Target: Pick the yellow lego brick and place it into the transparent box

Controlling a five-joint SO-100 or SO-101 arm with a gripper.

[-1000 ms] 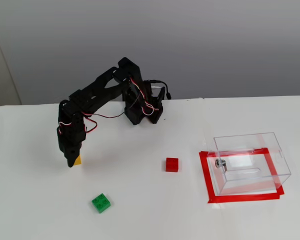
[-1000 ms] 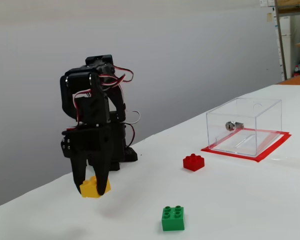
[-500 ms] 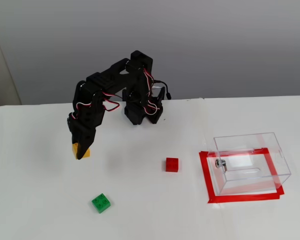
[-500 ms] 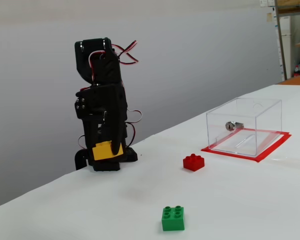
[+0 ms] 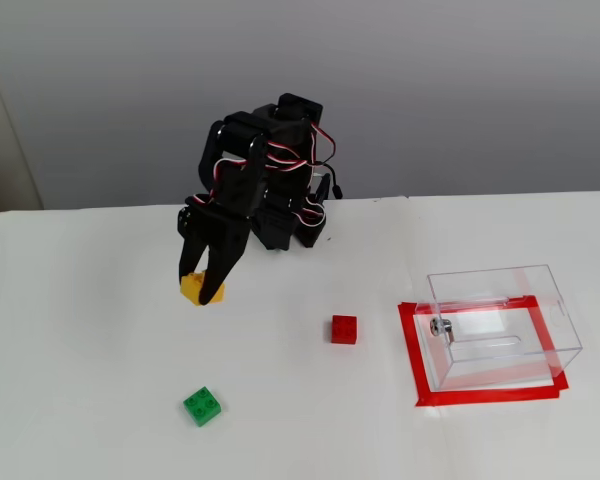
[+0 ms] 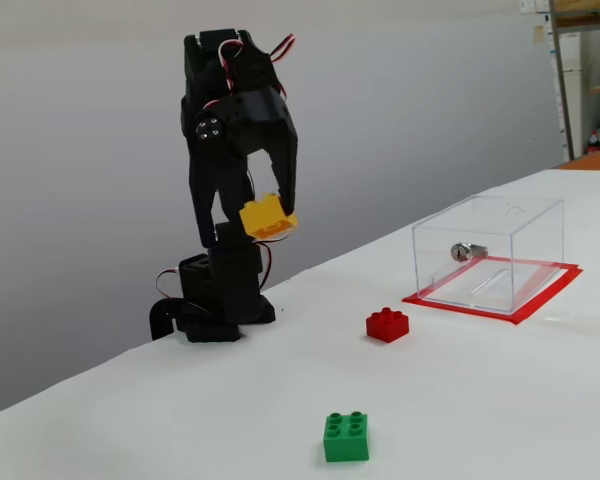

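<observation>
Risk first: gripper (image 6: pixel 270 215) is clamped on the yellow lego brick (image 6: pixel 268 216), held in the air, upper left-centre of that fixed view, well above the table (image 6: pixel 500 420). Brick sits tilted w/ only its edges pinched, so it could slip or twist out during the swing. Transparent box (image 6: pixel 490 250) sits at right on a red tape frame (image 6: pixel 540 300), well apart from the arm; a low carry could clip its wall, or the red brick (image 6: pixel 387 324) en route. Green brick (image 6: pixel 345 437) is out of the path. No legible writing or brand anywhere.
</observation>
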